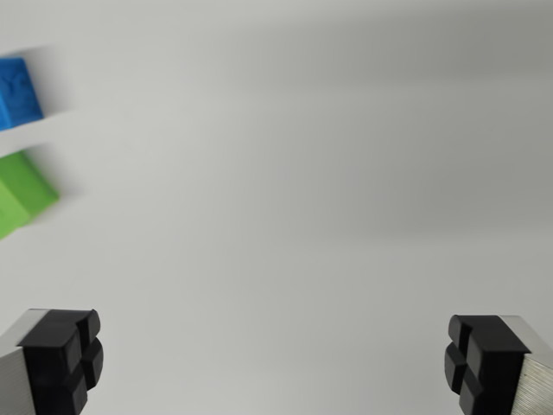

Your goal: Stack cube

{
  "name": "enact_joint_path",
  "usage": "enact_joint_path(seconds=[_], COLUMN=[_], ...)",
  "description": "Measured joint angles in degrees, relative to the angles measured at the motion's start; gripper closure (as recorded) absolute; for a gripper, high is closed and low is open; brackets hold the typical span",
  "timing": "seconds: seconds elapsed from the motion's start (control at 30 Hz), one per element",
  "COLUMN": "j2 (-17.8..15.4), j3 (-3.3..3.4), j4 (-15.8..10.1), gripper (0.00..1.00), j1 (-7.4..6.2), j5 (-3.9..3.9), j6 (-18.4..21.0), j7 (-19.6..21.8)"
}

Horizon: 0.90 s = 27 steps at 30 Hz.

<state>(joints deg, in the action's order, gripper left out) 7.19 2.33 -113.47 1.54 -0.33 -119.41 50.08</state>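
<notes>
- At 9 o'clock in the wrist view, cut by the frame edge: green cube (22,192), tilted, only partly seen
- At 10 o'clock, just above the green one and apart from it: blue cube (17,92), also cropped by the edge, slightly blurred
- Both sat on a plain pale table (294,173)
- Gripper (275,359) spread wide, nothing between the jaws; black pads (65,354) showed at 7 and 5 o'clock
- Gripper stood well apart from both cubes, over bare surface

We saw 2 cubes at the wrist view's left edge: a blue cube (17,91) above a green cube (22,192), apart.
</notes>
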Motion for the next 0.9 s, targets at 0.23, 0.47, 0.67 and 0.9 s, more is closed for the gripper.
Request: enact_joint_path(seconds=[0.23, 0.47, 0.67, 0.9], j2=[0.0, 0.0, 0.1, 0.1], j3=[0.00, 0.00, -0.09, -0.34], j4=[0.0, 0.0, -0.1, -0.7], gripper=[0.00, 0.00, 0.00, 0.00], j1=[0.00, -0.02, -0.18, -0.53], j5=[0.00, 0.00, 0.00, 0.00], j6=[0.0, 0.0, -0.1, -0.7], j7=[0.0, 0.0, 0.0, -0.1])
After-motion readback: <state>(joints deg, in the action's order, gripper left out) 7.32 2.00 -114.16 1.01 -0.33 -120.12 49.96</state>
